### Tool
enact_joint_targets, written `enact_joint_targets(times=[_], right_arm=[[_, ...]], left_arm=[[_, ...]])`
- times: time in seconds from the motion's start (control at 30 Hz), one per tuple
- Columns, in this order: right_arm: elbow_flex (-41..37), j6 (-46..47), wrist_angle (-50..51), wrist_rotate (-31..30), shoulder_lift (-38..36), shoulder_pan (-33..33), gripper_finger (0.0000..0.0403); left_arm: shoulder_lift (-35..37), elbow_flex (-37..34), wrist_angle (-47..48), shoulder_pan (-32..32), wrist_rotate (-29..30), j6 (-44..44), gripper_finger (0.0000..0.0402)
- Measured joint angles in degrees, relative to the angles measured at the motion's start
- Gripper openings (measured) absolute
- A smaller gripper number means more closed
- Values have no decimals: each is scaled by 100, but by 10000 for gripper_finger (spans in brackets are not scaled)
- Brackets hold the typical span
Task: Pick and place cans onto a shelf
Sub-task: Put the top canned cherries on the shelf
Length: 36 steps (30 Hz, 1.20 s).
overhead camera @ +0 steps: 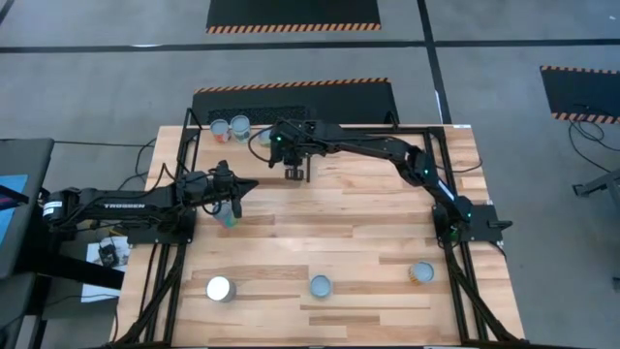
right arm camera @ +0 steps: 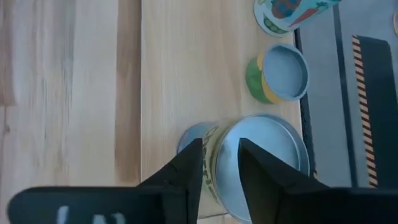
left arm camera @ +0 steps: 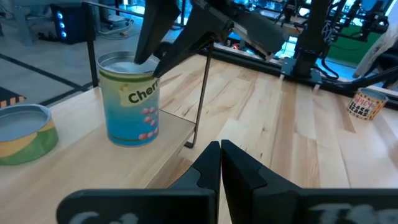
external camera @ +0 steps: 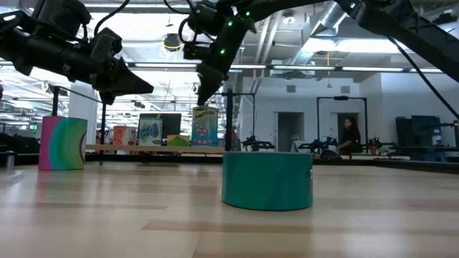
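A can with a blue and yellow-green "Cherr…" label (left arm camera: 132, 106) stands upright on the raised wooden shelf (left arm camera: 81, 165), near its thin black corner post. It also shows in the low view (external camera: 204, 125). My right gripper (right arm camera: 219, 146) points down right over this can (right arm camera: 267, 155), a little open. One finger stands over the silvery top and one outside the label side. In the high view the right gripper (overhead camera: 294, 174) hides the can. My left gripper (left arm camera: 221, 155) is shut and empty. It hovers level to the left of the can (overhead camera: 250, 187). My right gripper's fingertips (left arm camera: 142, 57) reach down to the can's top rim (left arm camera: 149, 67) from above, one on either side of it. I cannot tell whether they touch it. The can stands upright on its base on the shelf.
Three more cans (overhead camera: 221, 129) (overhead camera: 239, 126) stand on the shelf; one is green and yellow (right arm camera: 280, 74). A pink and green can (overhead camera: 230, 215) stands on the table below my left gripper. Three cans line the near edge (overhead camera: 221, 288) (overhead camera: 320, 286) (overhead camera: 420, 273).
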State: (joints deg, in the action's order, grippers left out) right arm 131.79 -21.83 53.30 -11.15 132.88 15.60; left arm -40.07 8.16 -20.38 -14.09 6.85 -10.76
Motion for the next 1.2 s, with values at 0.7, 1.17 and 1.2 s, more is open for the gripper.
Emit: enact_joint_targets(times=[0.7,1.17,1.2], right_arm=[[-4718,465,-4583,1035,-3081,-178,4],[-9259,1027,-7487,178,-6072,-1072,7],[-9405,1042,-7475,105,-6228,-1187,7]], left_arm=[[-40,0,1,29,-407,147,2],[-2056,866,-680,609,19,198,2],[-2312,985,-708,647,133,222,2]])
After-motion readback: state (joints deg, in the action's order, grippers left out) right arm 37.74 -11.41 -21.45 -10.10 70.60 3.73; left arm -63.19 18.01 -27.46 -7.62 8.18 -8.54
